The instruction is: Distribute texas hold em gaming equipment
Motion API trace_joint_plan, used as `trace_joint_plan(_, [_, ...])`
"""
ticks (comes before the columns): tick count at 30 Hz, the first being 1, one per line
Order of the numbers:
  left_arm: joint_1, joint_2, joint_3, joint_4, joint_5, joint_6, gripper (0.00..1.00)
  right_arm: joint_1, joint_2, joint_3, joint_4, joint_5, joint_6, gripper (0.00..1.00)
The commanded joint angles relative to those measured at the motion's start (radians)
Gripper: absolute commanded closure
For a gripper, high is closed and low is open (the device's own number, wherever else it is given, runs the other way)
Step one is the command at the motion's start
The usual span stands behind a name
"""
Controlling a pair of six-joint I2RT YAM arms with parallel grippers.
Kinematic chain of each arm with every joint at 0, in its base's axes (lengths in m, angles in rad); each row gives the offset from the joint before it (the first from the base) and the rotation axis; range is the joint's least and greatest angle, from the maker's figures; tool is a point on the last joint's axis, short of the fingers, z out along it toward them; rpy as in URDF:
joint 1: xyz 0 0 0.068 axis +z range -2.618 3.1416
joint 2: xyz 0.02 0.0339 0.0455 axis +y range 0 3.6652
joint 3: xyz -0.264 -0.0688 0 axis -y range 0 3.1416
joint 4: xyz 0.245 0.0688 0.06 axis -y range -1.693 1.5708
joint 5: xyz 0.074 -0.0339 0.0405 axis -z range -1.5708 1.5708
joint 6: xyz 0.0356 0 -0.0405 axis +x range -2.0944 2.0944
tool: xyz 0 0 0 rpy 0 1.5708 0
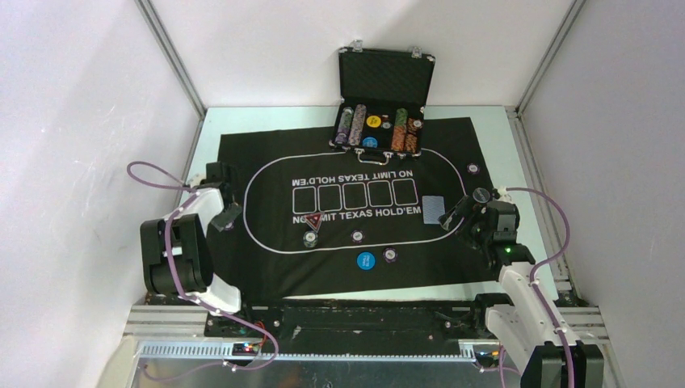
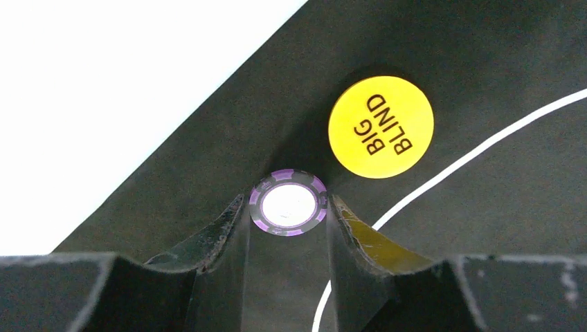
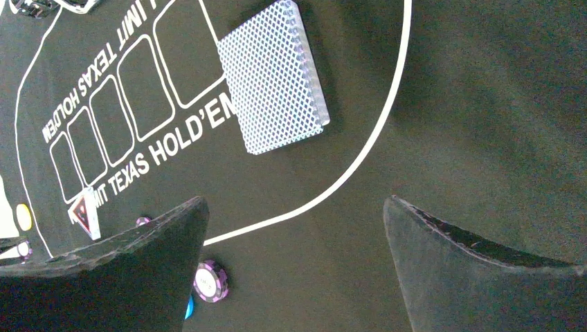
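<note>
The mat [image 1: 452,149] is matt black cloth, felt-like, with flat white print. The Big Blind button [image 2: 381,126] looks like smooth yellow plastic with a dull sheen. The purple chip [image 2: 288,202] has a glossy, light-catching white centre. The deck of cards [image 3: 273,76] looks like paper with a fine lattice print. The left end effector [image 2: 287,199] has black fingers [image 2: 214,238], scuffed rough along their edges. The case [image 1: 386,77] has shiny metal edges.

Robot lab test cell: plain white walls [image 1: 73,97] w/ aluminium frame posts [image 1: 174,56] box in a table [image 1: 266,120]; left arm [image 1: 182,250] & right arm [image 1: 525,299] bolted at its near edge.
</note>
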Motion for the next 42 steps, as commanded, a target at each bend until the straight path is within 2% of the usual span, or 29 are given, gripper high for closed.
trace_joint_plan(1, [0.009,0.0,0.026,-0.023,-0.038,0.019,0.82,-0.005,-0.007,-0.001,0.03,-0.003,-0.006,0.0])
trace_joint_plan(2, [0.01,-0.002,0.024,-0.026,-0.03,0.021,0.75,-0.005,-0.008,-0.001,0.03,-0.005,-0.005,0.0])
trace_joint_plan(7, [0.008,-0.04,0.013,-0.04,-0.006,0.009,0.57,-0.005,-0.017,-0.001,0.025,-0.005,-0.004,0.0])
trace_joint_plan(8, [0.003,-0.052,0.005,-0.04,0.008,-0.004,0.47,-0.005,-0.019,-0.004,0.025,-0.002,-0.001,0.0])
trace_joint_plan(9, [-0.001,-0.082,0.0,-0.036,0.02,-0.008,0.42,-0.005,-0.024,-0.007,0.026,0.0,0.0,0.0])
trace_joint_plan(11, [-0.032,-0.14,-0.009,-0.025,0.027,-0.028,0.17,-0.005,-0.035,-0.011,0.027,-0.002,0.002,0.0])
trace_joint_plan(13, [-0.093,-0.197,0.005,-0.04,0.001,-0.038,0.02,-0.006,-0.049,-0.011,0.023,0.002,0.004,0.0])
trace_joint_plan(17, [-0.29,-0.258,0.106,-0.083,-0.019,-0.036,0.0,-0.007,-0.069,-0.014,0.016,0.007,0.006,0.0])
trace_joint_plan(20, [-0.49,-0.245,0.199,-0.061,-0.013,0.05,0.0,-0.009,-0.075,-0.014,0.014,0.009,0.007,0.0])
trace_joint_plan(21, [-0.523,-0.229,0.221,-0.048,0.032,0.101,0.0,-0.008,-0.075,-0.014,0.013,0.006,0.007,0.0])
trace_joint_plan(25, [-0.724,-0.09,0.351,-0.078,0.171,0.193,0.0,-0.009,-0.071,-0.017,0.018,-0.002,0.007,0.0])
trace_joint_plan(29, [-0.873,0.099,0.457,-0.126,0.176,0.207,0.01,-0.009,-0.068,-0.018,0.019,-0.005,0.009,0.0])
trace_joint_plan(35, [-0.976,0.304,0.548,-0.159,0.243,0.196,0.08,-0.01,-0.077,-0.02,0.014,-0.001,0.01,0.0])
trace_joint_plan(42, [-1.018,0.371,0.544,-0.165,0.289,0.192,0.1,-0.009,-0.062,-0.027,0.03,-0.017,0.011,0.0])
